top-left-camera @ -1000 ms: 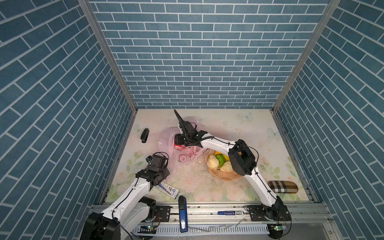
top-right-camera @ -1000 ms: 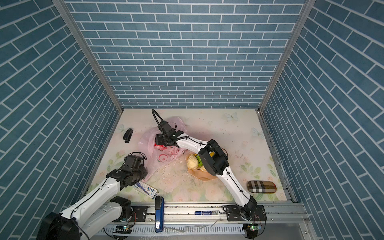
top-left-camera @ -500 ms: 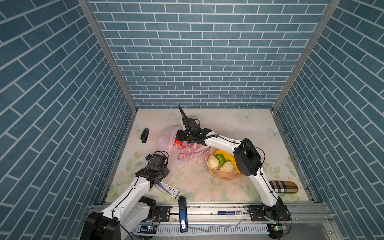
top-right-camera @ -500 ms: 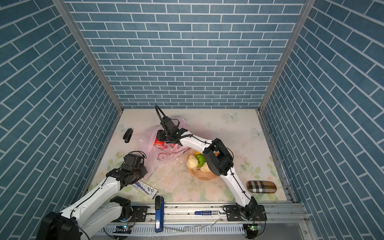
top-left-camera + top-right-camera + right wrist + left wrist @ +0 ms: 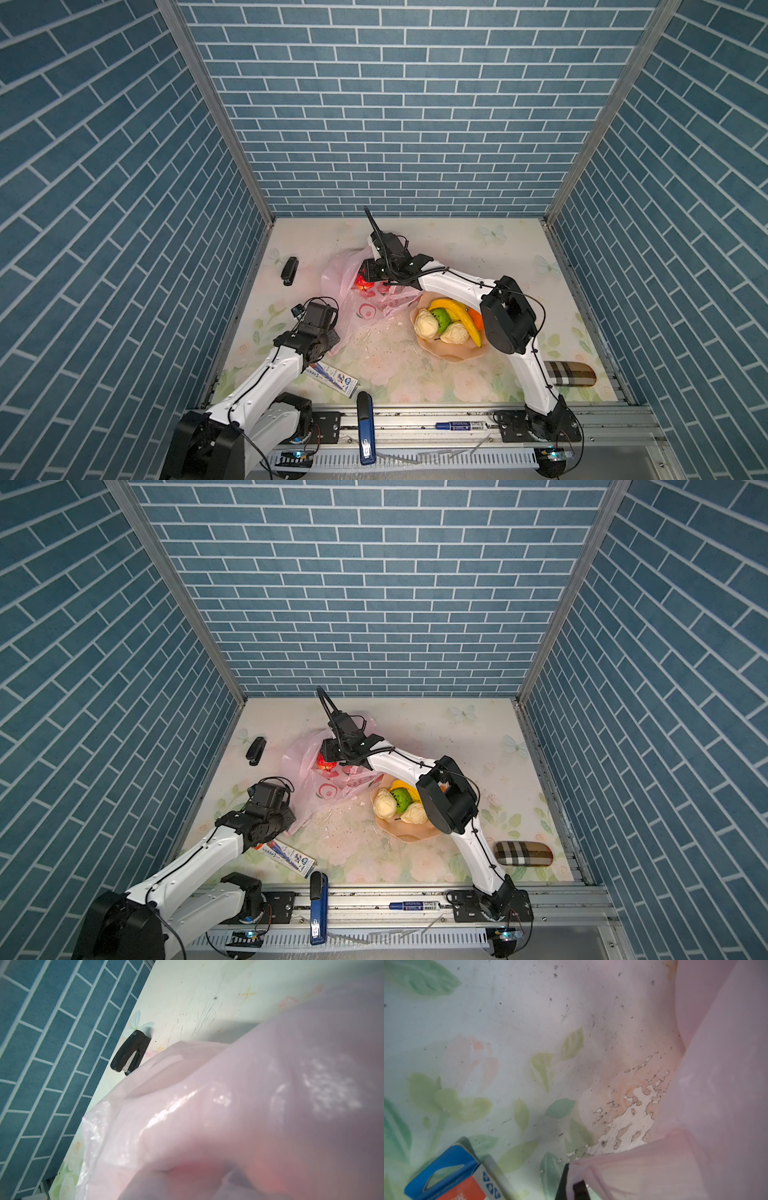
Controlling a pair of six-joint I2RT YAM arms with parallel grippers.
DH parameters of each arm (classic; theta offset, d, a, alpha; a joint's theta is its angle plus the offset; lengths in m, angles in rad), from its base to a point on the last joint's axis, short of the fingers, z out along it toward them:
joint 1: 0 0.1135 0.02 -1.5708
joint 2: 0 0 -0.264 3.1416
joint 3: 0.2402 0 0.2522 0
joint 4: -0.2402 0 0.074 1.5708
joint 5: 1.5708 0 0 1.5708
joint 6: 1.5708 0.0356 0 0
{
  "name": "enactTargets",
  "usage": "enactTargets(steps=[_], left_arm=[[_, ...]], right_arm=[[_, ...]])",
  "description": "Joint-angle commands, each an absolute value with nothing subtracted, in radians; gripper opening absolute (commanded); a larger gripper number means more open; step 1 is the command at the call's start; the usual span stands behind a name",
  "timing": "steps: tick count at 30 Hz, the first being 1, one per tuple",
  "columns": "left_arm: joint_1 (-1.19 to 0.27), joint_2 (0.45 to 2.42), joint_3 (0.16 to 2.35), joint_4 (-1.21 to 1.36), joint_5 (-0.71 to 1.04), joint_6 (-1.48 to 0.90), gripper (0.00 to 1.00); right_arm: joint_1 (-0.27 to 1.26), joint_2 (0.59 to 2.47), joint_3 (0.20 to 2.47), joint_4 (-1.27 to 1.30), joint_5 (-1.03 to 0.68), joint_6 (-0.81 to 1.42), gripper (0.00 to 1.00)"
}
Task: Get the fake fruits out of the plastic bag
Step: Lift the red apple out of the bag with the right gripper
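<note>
Pinching the plastic bag, left end effector clenched; right end effector apparently grasps red fruit inside.

Six fake fruits (one red), one plastic bag, two staplers.

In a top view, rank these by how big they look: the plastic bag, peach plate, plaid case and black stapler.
1. plastic bag, crumpled but widest spread
2. peach plate
3. plaid case
4. black stapler, which lies farther from the camera, so its rank is less sure
</note>
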State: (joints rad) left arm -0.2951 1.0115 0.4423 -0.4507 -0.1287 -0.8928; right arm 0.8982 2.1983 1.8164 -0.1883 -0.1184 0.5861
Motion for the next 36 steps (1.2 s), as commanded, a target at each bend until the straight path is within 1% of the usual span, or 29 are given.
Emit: enactTargets(steps=[1,15,29,36], left_arm=[[-0.298,1.036,0.484,-0.444,-0.165,-0.882,0.00],[-0.295,1.074,0.570,-0.439,-0.230,-0.858,0.00],[-0.267,1.173,0.665,-0.375,-0.289,-0.822,0.00],[-0.261,1.233,0.695,-0.325,-0.304,-0.821,0.00]], right_arm=[[0.897,2.116,1.773,-0.202,-0.122,0.535,0.09],[0.899,2.073,1.750,-0.278,-0.243,0.486,0.08],[0.920,1.953,1.711,-0.363,-0.262,0.424,0.08],[0.918,1.884,1.683,-0.398,-0.228,0.408,0.08]])
